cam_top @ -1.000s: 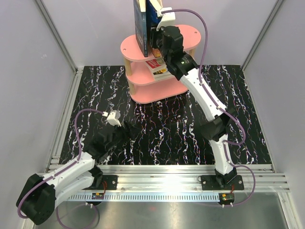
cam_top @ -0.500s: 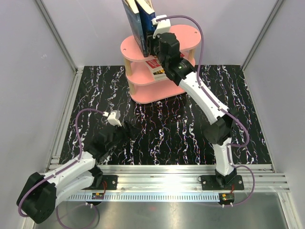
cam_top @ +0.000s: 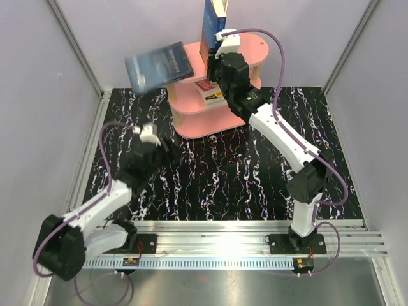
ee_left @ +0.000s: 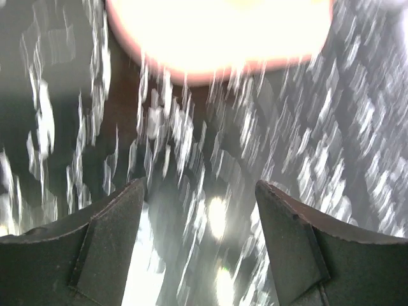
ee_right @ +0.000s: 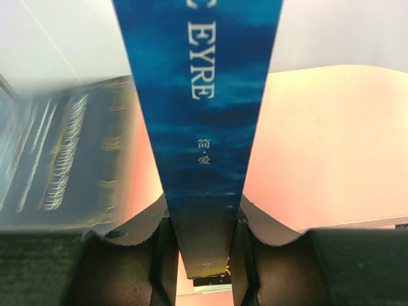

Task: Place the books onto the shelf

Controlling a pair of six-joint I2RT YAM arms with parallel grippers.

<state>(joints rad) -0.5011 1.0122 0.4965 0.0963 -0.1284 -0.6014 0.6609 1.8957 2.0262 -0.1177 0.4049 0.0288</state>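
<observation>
Books in view: 3 certain.
Dark blue: 2. The upright blue book [cam_top: 211, 27] is far centre, the blurred blue book [cam_top: 159, 67] far left.
Red-and-white book [cam_top: 205, 85]: 1 (middle tier).
A yellow edge [cam_top: 217, 99] beneath it is possibly a fourth.
Shelf [cam_top: 252, 54]: 1, three boards.
Arms: 2, left arm [cam_top: 102, 204] and right arm [cam_top: 280, 137].

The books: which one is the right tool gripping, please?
The upright blue EYRE book; the blurred blue book is ungripped, and the red book lies shelved.
</observation>
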